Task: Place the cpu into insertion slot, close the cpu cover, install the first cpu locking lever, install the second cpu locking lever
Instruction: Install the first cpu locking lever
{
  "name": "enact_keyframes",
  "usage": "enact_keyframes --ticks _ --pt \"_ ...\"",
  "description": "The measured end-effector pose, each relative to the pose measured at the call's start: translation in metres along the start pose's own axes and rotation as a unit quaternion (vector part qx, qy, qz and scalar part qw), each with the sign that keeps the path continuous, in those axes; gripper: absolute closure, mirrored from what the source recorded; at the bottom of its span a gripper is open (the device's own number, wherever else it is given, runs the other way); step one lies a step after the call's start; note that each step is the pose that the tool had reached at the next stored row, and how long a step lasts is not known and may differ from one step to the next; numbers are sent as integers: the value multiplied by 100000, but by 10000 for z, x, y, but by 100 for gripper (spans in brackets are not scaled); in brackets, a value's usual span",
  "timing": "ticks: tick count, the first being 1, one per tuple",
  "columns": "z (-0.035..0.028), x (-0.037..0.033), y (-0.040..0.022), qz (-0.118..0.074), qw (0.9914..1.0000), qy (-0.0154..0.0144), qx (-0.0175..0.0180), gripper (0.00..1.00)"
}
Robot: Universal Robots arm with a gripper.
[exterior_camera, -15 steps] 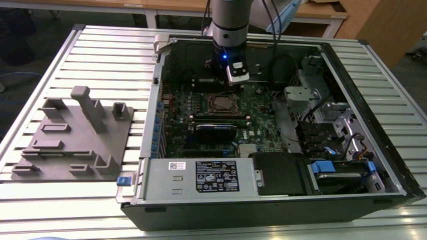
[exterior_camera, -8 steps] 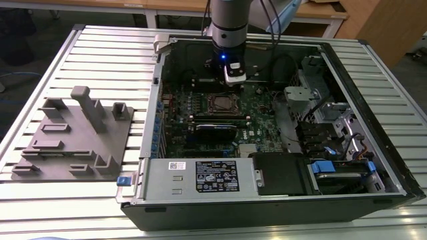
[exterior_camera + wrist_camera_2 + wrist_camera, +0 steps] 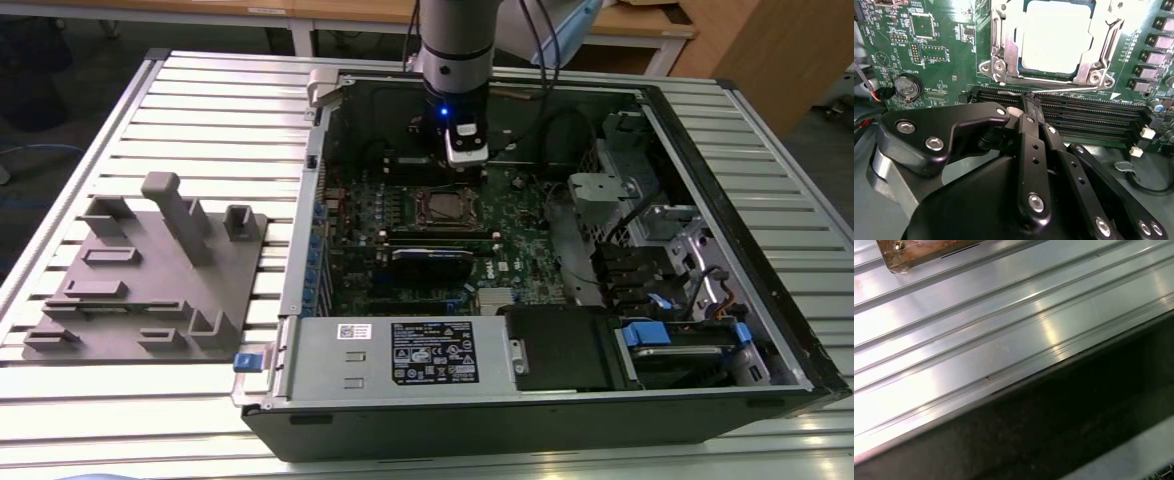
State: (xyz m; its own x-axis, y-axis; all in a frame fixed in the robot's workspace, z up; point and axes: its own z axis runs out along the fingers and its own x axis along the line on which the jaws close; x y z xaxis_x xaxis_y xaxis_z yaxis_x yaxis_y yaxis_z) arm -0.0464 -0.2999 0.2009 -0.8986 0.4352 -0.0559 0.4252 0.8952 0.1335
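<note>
Arm (image 3: pixel 454 35) upright over case (image 3: pixel 302 250); fingers (image 3: pixel 1030 106) together, beside cpu cover (image 3: pixel 1004 50).

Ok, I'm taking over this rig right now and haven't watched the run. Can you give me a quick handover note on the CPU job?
Gripper: its black fingers are shut together. The tips are at the thin silver wire lever, which runs along the socket edge beside the long black card slots. I cannot tell whether they pinch it.
Things: the dull silver square cpu sits in the metal-rimmed insertion slot, and the silvery frame cpu cover lies down around it.
Done: chip placed, cover closed.
Left: the locking levers. I cannot tell whether either is latched.
</note>
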Motion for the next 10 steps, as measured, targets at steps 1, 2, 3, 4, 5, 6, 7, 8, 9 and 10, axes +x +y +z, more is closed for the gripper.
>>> enact_keyframes --ticks 1,2,3,4,5,6,7,8,9,10 --pt "0 0 0 -3 100000 0 -5 89" --pt "0 0 0 0 100000 1 -9 89" --pt "0 0 0 4 100000 2 -10 89" --pt "1 -1 -2 8 100000 4 -16 89" --pt "0 -4 -8 9 100000 -2 -17 89" --pt "0 -7 -14 8 100000 -2 -17 89" --pt "-1 -9 -19 7 100000 -2 -10 89" --pt "-2 -9 -19 8 100000 -2 -6 89" --pt "-2 -9 -19 12 100000 -2 0 89" --pt "-2 -9 -20 9 100000 0 5 89"
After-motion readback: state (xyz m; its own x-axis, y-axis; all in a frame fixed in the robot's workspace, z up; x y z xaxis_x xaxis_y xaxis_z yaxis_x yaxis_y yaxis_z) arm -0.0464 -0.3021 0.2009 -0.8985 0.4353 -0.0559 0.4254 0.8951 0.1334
